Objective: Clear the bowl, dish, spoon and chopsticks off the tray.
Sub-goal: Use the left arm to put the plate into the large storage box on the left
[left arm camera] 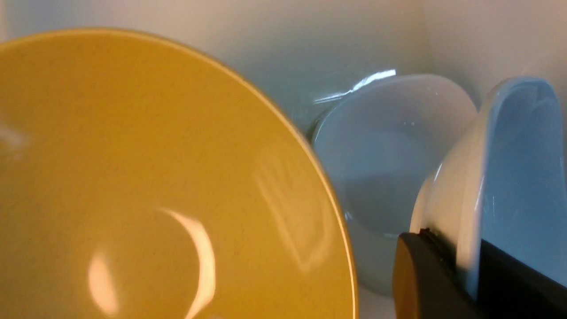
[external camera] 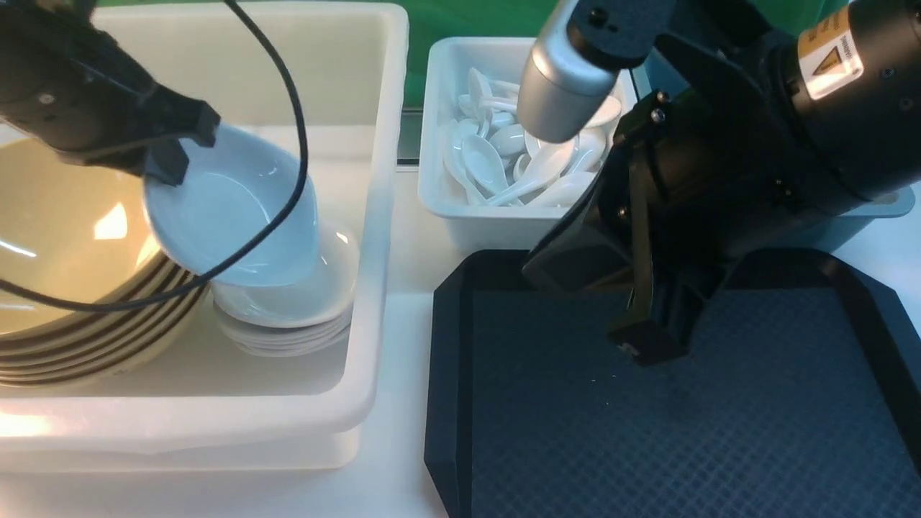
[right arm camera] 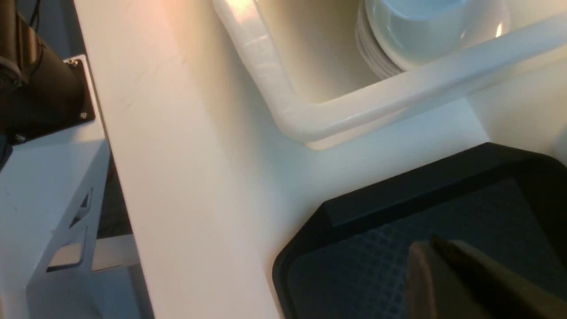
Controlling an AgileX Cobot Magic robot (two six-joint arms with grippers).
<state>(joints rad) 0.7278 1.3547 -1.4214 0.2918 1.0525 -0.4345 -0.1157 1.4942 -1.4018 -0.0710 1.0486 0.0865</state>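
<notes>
My left gripper [external camera: 173, 155] is shut on the rim of the small white dish [external camera: 230, 208], which hangs tilted just above a stack of like dishes [external camera: 288, 316] inside the large white tub [external camera: 374, 288]. In the left wrist view the black fingers [left arm camera: 421, 274] pinch the dish [left arm camera: 509, 155] edge beside the tan bowl [left arm camera: 133, 177]. That bowl [external camera: 65, 237] tops a stack of tan bowls in the same tub. The black tray [external camera: 446, 374] shows bare. Over it my right gripper [external camera: 647, 345] hangs shut and empty. The chopsticks are out of view. White spoons [external camera: 504, 165] fill a small tub.
The small spoon tub [external camera: 439, 194] stands behind the tray, with a grey-blue bin [external camera: 863, 216] at its right. In the right wrist view the large tub's rim [right arm camera: 354, 110] lies close to the tray's cut corner [right arm camera: 376, 208], and the table edge runs nearby.
</notes>
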